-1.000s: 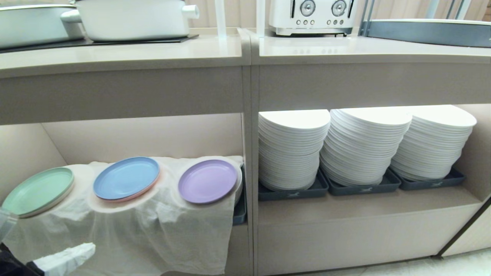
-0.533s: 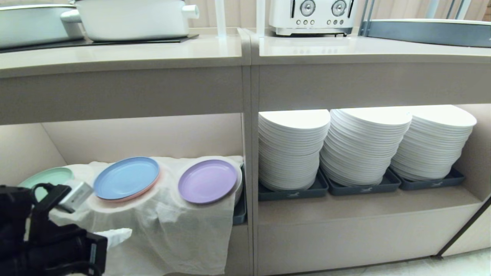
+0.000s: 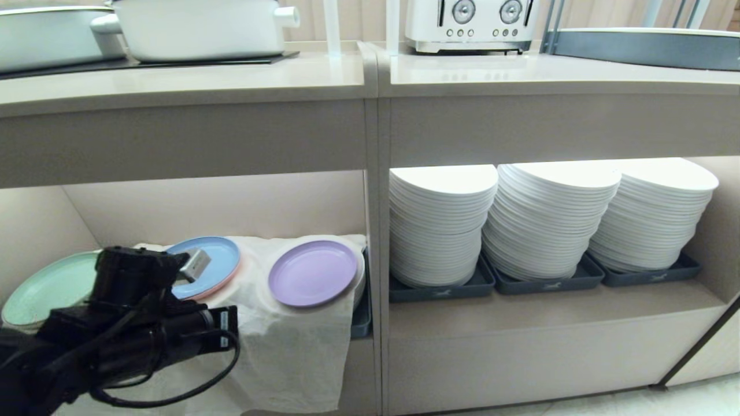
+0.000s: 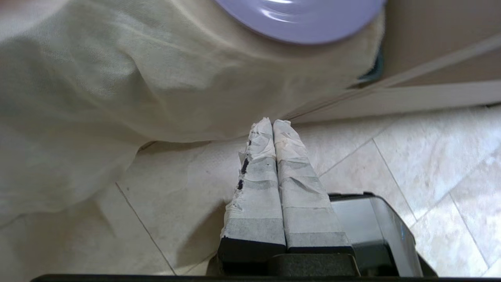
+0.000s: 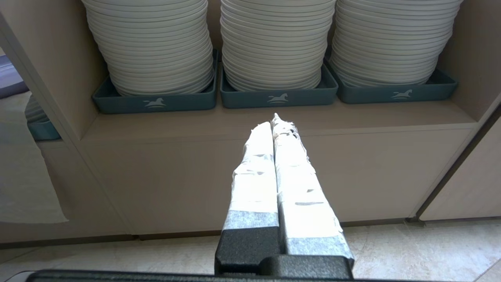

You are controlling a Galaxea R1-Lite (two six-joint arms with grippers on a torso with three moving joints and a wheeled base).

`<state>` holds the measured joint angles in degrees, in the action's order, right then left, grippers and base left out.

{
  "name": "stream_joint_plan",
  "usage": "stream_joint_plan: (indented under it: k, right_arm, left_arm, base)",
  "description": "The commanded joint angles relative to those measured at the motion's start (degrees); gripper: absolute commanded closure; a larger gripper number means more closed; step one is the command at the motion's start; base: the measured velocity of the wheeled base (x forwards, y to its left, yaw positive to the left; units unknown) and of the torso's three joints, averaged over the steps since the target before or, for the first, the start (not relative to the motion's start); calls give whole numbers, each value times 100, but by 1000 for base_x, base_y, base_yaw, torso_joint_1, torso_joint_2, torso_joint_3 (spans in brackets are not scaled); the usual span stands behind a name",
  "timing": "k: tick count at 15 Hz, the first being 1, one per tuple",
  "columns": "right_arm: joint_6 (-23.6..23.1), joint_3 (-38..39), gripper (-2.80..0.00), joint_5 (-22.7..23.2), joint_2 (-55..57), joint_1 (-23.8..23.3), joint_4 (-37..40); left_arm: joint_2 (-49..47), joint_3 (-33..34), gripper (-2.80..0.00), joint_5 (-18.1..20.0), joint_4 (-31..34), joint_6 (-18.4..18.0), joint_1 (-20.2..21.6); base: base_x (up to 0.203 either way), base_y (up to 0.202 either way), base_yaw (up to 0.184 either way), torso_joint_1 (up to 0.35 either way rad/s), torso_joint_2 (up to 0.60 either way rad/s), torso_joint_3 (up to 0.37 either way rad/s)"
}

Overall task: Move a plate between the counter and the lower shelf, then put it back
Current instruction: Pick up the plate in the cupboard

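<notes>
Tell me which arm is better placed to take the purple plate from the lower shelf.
Probably the left: the left gripper faces the cloth just below the purple plate, while the right gripper points at the white stacks.

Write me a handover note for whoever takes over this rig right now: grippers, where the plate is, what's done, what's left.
Left gripper: jaws shut, empty, low in front of the draped white cloth, short of the plate.
Right gripper: jaws shut, empty, parked facing the white plate stacks.
Lavender plate: on the cloth in the lower shelf, right of the blue plate.
Counter: carries no plate.
Done: left arm moved toward the plates, no plate moved yet.
Left: open the jaws, grasp the plate, lift it to the counter, then return it.
</notes>
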<state>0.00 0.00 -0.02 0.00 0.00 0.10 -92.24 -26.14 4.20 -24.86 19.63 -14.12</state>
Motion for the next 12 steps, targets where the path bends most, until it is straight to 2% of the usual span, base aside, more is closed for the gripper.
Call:
stream_joint_plan:
  k: [1,5,8,12]
  right_arm:
    - [0,0,0,-3,0,-2,-1]
    - [0,0,0,-5,0,-2,-1]
    - [0,0,0,-4,0,-7,-1]
    - [0,0,0,1,0,0,-1]
  left_arm:
    - [-472,-118,0,-134,-19,184,-107]
    - [-806,-215,0,-402,-24,514,-126]
    - [-1170,-662,0,-887,-28,834,-151]
    - [-1506,-1120,0,-1171,-20,1293,-353]
  base:
    - [0,0,0,0,0,0]
    - [0,0,0,0,0,0]
    - [0,0,0,0,0,0]
    - [0,0,0,0,0,0]
